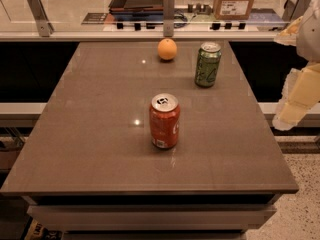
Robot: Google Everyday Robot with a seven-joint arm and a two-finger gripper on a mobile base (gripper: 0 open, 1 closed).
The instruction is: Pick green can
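Note:
The green can stands upright on the brown table, at the far right, with pale swirls on its side and a silver top. My gripper hangs at the right edge of the view, off the table's right side. It is well to the right of the green can, nearer to me, and not touching anything.
An orange-red soda can stands upright near the table's middle. A round orange fruit lies at the far edge, left of the green can. Behind the table runs a counter with a railing, a tray and a cardboard box.

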